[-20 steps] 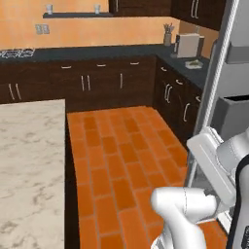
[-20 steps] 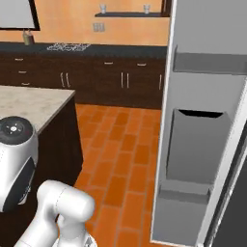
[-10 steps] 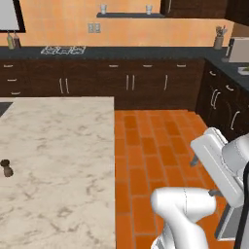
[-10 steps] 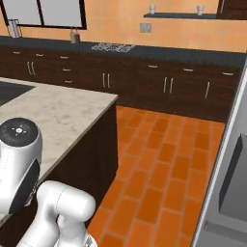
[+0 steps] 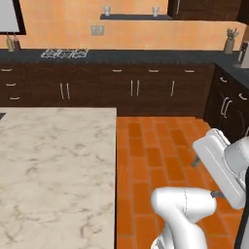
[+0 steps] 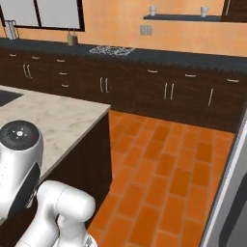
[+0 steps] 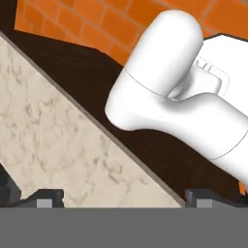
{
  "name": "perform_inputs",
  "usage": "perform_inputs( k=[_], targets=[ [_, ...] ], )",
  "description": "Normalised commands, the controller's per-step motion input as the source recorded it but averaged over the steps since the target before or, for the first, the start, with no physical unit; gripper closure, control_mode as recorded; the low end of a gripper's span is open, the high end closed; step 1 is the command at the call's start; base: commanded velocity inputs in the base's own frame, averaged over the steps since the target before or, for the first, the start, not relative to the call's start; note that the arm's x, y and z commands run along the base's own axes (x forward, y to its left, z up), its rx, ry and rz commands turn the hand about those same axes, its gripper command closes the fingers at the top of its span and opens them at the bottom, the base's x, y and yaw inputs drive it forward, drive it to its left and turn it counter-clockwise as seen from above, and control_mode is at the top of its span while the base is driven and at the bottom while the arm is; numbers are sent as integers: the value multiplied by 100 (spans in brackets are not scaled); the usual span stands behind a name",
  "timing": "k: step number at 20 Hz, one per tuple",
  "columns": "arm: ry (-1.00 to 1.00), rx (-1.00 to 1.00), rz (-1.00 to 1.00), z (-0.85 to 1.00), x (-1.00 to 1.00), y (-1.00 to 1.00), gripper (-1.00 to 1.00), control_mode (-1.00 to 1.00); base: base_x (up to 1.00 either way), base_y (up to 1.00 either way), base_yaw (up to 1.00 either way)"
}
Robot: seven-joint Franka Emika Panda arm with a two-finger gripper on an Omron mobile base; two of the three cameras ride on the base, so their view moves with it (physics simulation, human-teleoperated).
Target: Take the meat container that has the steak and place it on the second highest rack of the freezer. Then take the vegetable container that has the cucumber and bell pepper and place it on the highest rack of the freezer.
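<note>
- Left base view: marble island counter (image 5: 53, 170) at near left, bare surface; orange brick floor (image 5: 160, 146) to its right; dark cabinets (image 5: 121, 87) along the far wall with a stovetop (image 5: 64, 52) on the black worktop; wall shelf (image 5: 136, 16) above carrying two cups; utensil holder (image 5: 228, 44) at far right. White arm (image 5: 194, 209) at near right, bent low.
- Right base view: same island counter (image 6: 53, 120) at left with its dark side panel; brick floor (image 6: 164, 169) in the middle; far cabinets (image 6: 144, 84) with stovetop (image 6: 112, 49); window (image 6: 41, 13) at far left; grey freezer door edge (image 6: 226, 193) at near right. Neither container identifiable here; no location to give for them.
- Hand view: tool (image 7: 123, 196) with its two dark fingertips (image 7: 46, 197) well apart near the bottom corners, spread wide, nothing between them. Marble counter (image 7: 58, 140) edge running diagonally beneath, brick floor (image 7: 97, 24) beyond.
</note>
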Motion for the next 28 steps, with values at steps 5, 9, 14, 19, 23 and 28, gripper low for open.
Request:
perform_inputs(
  k=[5, 9, 14, 19, 23, 28],
  targets=[
    [0, 0, 0, 0, 0, 0, -100, 100, 100, -14, 2],
    [0, 0, 0, 0, 0, 0, -100, 100, 100, -21, -2],
    [0, 0, 0, 0, 0, 0, -100, 100, 100, -11, -24],
    [0, 0, 0, 0, 0, 0, -100, 100, 100, -2, -42],
    [0, 0, 0, 0, 0, 0, -100, 100, 100, -1, -47],
    [0, 0, 0, 0, 0, 0, -100, 100, 100, 0, -51]
  ],
)
